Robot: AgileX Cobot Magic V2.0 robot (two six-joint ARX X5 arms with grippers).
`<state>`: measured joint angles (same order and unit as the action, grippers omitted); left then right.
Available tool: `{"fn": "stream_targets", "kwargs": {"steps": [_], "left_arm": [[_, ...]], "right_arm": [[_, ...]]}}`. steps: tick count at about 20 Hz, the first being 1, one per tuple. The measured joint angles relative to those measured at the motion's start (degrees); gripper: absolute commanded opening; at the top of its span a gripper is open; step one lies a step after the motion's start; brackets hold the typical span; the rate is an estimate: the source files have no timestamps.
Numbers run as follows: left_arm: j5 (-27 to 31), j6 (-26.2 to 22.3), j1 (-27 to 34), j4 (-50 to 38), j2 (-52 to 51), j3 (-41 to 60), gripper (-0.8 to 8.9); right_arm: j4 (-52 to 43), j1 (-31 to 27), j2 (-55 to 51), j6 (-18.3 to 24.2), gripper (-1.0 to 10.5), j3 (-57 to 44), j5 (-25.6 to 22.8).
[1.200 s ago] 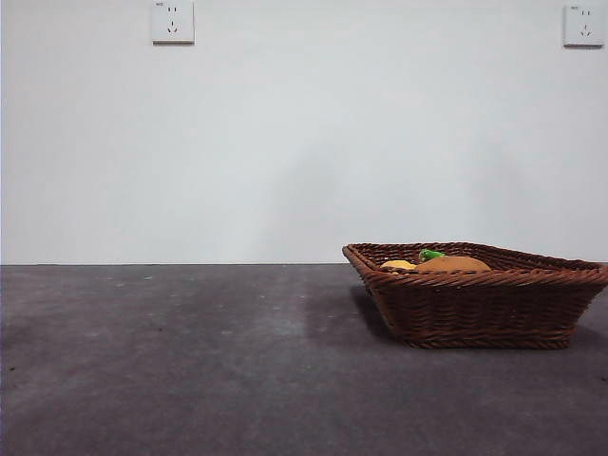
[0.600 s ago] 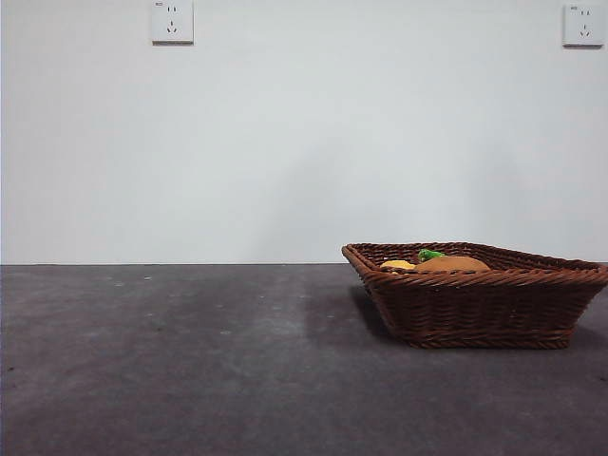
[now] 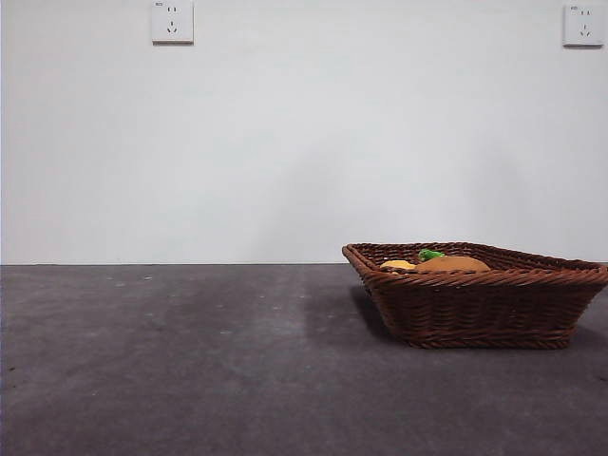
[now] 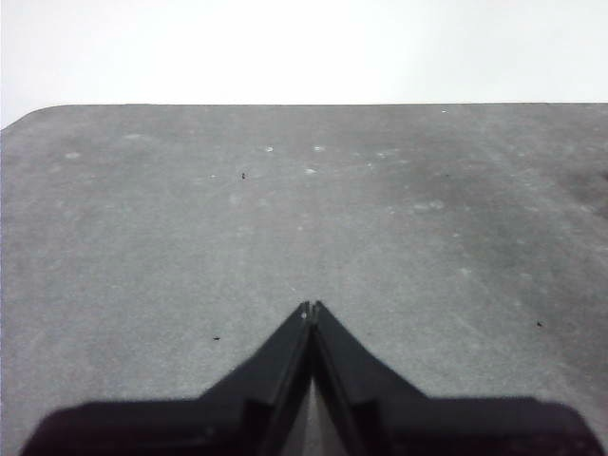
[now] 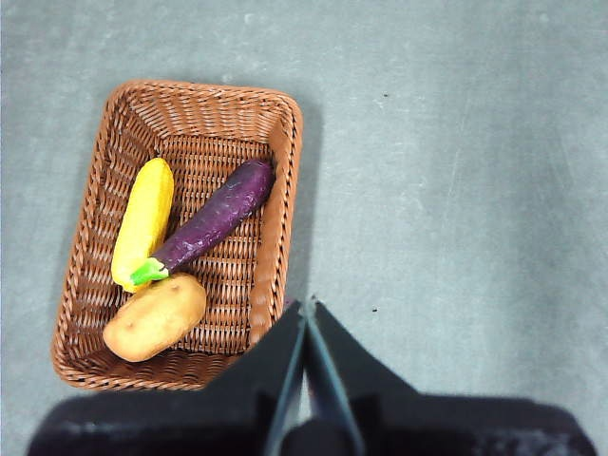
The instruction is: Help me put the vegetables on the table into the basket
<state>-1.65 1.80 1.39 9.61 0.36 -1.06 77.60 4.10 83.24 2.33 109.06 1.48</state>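
Note:
The brown wicker basket [image 3: 480, 294] stands on the dark grey table [image 3: 190, 361] at the right of the front view. The right wrist view looks down into the basket [image 5: 280, 142]: inside lie the purple eggplant [image 5: 214, 218], the yellow piece [image 5: 142, 220] and the tan potato [image 5: 155, 317]. In the front view only the tops of the potato [image 3: 452, 263], the yellow piece [image 3: 397, 265] and the green stem [image 3: 430, 254] rise over the rim. My right gripper [image 5: 307, 306] is shut and empty, high above the table beside the basket. My left gripper [image 4: 311, 308] is shut and empty over bare table.
A white wall stands behind the table with two sockets, one at the upper left [image 3: 172, 21] and one at the upper right [image 3: 583, 24]. The table's far edge [image 4: 285, 104] shows in the left wrist view. Neither arm shows in the front view.

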Motion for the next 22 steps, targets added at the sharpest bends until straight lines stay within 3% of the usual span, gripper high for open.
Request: {"fn": "stream_targets", "kwargs": {"steps": [9, 12, 14, 18, 20, 21, 22], "left_arm": [[0.0, 0.22, 0.0, 0.02, 1.53, 0.0, -0.01], [-0.02, 0.22, 0.0, 0.02, 1.79, 0.0, -0.01], [-0.02, 0.22, 0.0, 0.02, 2.01, 0.0, -0.01], [0.0, 0.22, 0.0, 0.04, 2.75, 0.0, -0.01], [-0.02, 0.22, 0.0, 0.07, 2.95, 0.0, -0.01], [-0.02, 0.24, 0.0, 0.07, 2.99, 0.0, -0.01], [-0.02, 0.24, 0.0, 0.07, 3.02, 0.0, -0.01]], "right_arm": [[-0.02, -0.04, 0.42, 0.0, 0.0, 0.0, -0.02], [-4.02, -0.63, -1.22, 0.0, 0.0, -2.6, -4.79], [-13.46, -0.76, -8.52, 0.0, 0.0, -10.51, -5.64], [-48.39, -0.72, -35.08, 0.0, 0.0, -38.8, -4.61], [-68.52, -0.74, -48.76, 0.76, 0.0, -55.52, -10.95], [-77.96, -0.74, -55.32, 1.62, 0.0, -64.41, -16.72], [-83.17, -0.74, -60.52, 2.03, 0.0, -71.25, -20.83]]}}
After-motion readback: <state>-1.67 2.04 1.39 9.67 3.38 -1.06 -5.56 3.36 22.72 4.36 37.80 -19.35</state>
